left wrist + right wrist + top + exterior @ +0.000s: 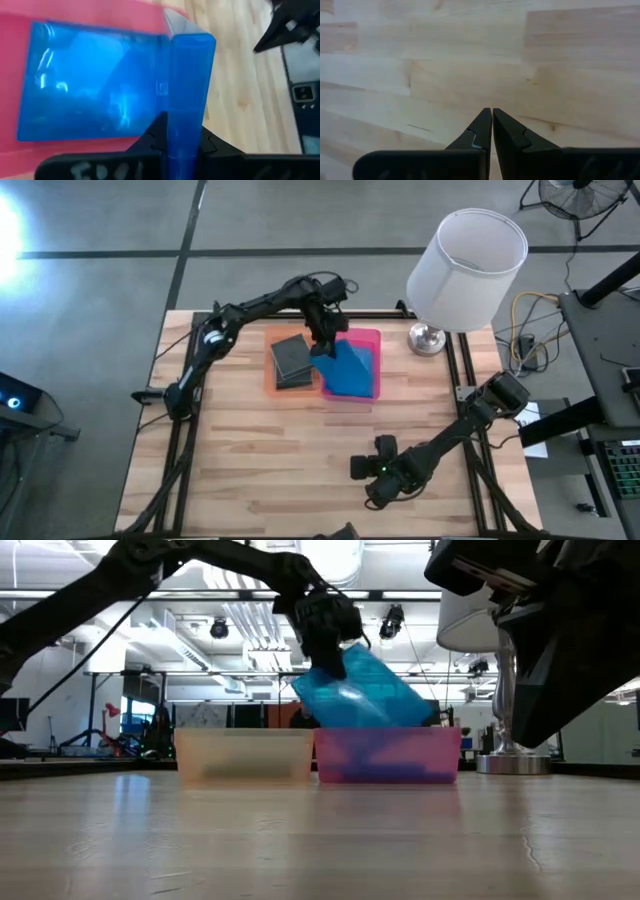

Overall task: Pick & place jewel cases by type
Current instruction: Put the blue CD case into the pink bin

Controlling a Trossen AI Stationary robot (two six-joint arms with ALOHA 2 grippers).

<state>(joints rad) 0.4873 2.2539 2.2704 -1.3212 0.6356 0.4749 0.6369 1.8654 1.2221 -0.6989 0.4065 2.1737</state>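
Left gripper (pixel 325 345) clamps a blue case (pixel 365 690) by its upper edge, tilted over the pink tray (pixel 372 338); its free end slopes toward 4 o'clock onto blue cases (pixel 90 85) within. Grey cases (pixel 291 360) fill the orange tray (pixel 268 380). Right gripper (pixel 492 125), closed and empty, waits near the table's 5 o'clock.

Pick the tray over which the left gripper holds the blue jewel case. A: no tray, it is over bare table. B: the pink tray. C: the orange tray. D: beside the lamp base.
B: the left gripper is shut on the tilted blue jewel case, whose lower edge dips into the pink tray; the orange tray stands beside it.
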